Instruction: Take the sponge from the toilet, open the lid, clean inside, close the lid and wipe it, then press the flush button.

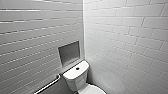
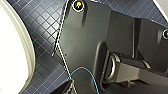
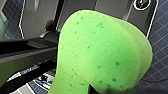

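The sponge (image 3: 100, 55) is seen closest of all, hard up against the right wrist camera. It is bright green and pitted, and it is raised clear of the dark blue tiled floor (image 3: 160, 52) behind it. It is pinched at its narrow end by the right gripper (image 3: 93, 88), whose dark tip is glimpsed there, and its body is bowed into a thick hump.

In the left wrist view, the same dark diamond-tiled floor is seen beyond the robot's plate. A thin blue cable (image 2: 85, 72) is looped across that plate. A white curved body (image 2: 12, 50), probably the toilet bowl, is seen near the arm. Whether the left gripper is spread or pressed together cannot be told.

In the head view, the lid (image 1: 96, 90) is found at 6 o'clock, cut by the picture's edge and apparently lowered. The tank top (image 1: 75, 71) is set just behind it, at about 11 o'clock from the lid, and the flush button (image 1: 77, 68) is seated in its middle. A grab bar (image 1: 48, 85) is fixed to the wall at 8 o'clock from the tank. A grey recessed niche (image 1: 69, 53) is let into the tiles at 12 o'clock from the tank. White tiled walls (image 1: 125, 37) meet in a corner farthest back.
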`<state>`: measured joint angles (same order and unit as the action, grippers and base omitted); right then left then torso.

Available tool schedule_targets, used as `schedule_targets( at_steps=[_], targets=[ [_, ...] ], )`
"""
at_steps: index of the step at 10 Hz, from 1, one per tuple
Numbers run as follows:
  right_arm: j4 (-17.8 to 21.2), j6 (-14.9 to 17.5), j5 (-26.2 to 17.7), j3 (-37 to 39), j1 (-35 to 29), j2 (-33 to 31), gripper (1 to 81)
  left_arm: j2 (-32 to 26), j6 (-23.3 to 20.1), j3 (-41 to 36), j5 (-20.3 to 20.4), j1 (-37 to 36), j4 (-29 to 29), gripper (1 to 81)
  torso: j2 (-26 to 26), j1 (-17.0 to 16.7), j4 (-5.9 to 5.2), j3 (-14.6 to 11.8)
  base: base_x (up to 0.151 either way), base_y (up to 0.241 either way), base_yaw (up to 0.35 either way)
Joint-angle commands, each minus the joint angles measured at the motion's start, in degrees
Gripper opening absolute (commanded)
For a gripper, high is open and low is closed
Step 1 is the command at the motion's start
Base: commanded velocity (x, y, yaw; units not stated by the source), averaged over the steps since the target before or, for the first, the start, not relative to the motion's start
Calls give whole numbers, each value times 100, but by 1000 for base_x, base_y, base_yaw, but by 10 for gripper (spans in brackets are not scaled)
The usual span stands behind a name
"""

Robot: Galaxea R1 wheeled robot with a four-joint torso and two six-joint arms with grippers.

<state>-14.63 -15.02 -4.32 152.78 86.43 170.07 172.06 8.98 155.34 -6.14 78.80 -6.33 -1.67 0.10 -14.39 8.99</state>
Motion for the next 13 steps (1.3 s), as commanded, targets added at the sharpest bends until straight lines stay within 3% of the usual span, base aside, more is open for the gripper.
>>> schedule_targets(
  at_steps=[1,11,13],
  targets=[
    [39,8,-377,-13,-148,3,10,-57,-28,14,-361,-238,61,811,0,2,0,2,94,0,0],
    [39,17,-395,-13,-121,-14,10,-66,-28,-4,-282,-238,61,811,-2,0,0,0,114,0,0],
    [39,17,-395,-13,-121,-23,10,-75,-28,-4,-282,-238,61,811,0,2,0,0,0,0,0]
  ],
)
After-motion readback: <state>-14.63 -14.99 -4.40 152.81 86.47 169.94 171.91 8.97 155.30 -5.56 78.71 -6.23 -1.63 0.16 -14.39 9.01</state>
